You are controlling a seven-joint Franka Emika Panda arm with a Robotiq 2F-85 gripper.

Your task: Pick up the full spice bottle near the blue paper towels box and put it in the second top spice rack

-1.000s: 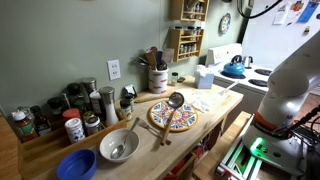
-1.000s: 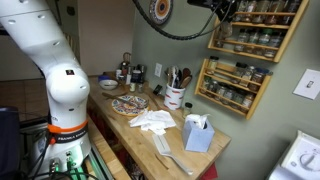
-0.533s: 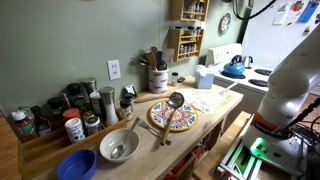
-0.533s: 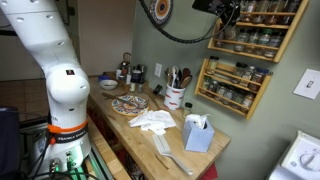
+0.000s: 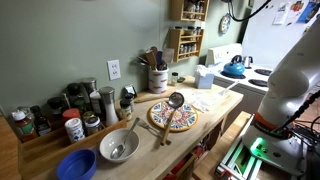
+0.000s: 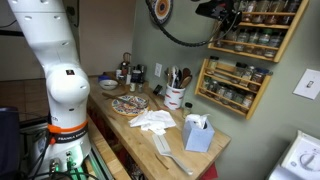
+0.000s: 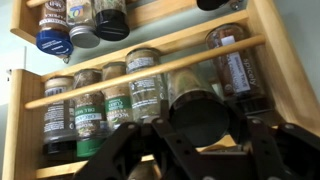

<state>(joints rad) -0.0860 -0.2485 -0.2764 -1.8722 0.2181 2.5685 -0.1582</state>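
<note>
Masking seemingly held bottle (image 7: 195,92): end effector (image 7: 197,138)

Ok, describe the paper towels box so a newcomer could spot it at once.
Follow the wooden counter to its end below the lower wall rack. The box stands upright there, past the white crock. It alone is a light-blue carton with white paper poking from its top.

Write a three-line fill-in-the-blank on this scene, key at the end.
1. The hand is up at a spice rack, the ___ of the two on the wall.
2. The paper towels box is white and ___.
3. The white bowl on the counter holds a ___.
Missing words: upper; blue; spoon.
</note>
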